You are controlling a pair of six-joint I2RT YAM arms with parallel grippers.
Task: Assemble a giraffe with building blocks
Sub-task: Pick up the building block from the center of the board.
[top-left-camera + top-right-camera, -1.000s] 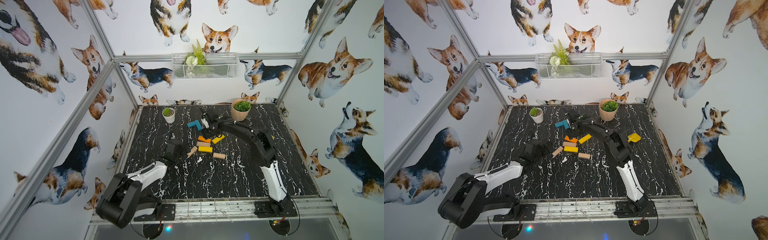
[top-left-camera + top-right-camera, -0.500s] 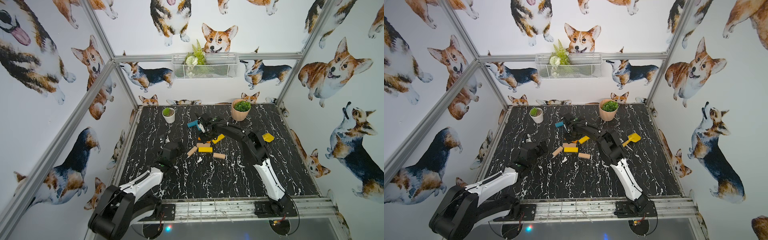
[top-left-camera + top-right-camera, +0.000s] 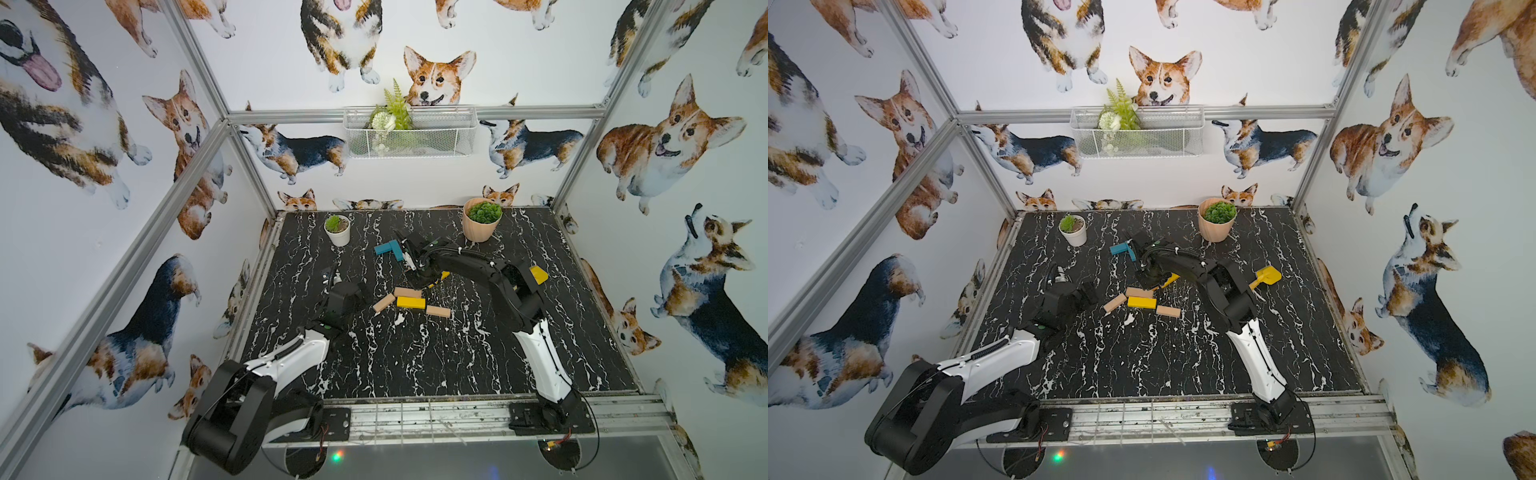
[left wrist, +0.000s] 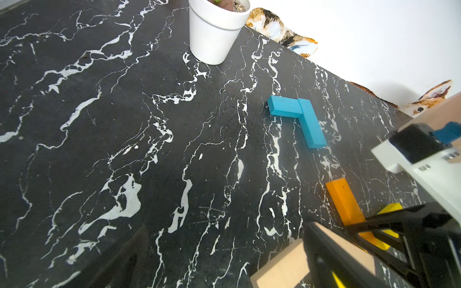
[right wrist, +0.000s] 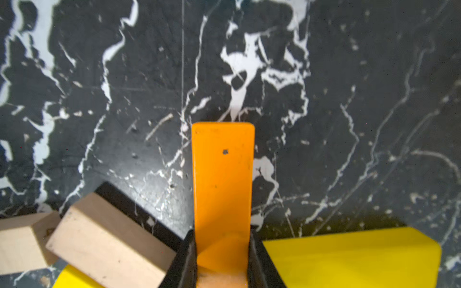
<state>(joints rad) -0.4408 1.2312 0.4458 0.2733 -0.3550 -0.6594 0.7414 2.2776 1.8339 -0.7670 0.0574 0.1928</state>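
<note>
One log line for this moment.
right hand: shut on orange block | left hand: open, empty | teal blocks: touching, L-shape

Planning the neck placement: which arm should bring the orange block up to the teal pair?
Right. The right gripper is shut on the orange block, close to the teal pair. The left gripper is open and holds nothing.

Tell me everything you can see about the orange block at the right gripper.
The orange block is a flat rectangular bar in glossy orange paint, corners slightly rounded, one small dark speck on top. It appears to be held up off the black marbled table. The right gripper is shut on one end, a black finger against each long side; the other end juts free. A yellow block and a tan block lie close beside the gripped end.
</note>
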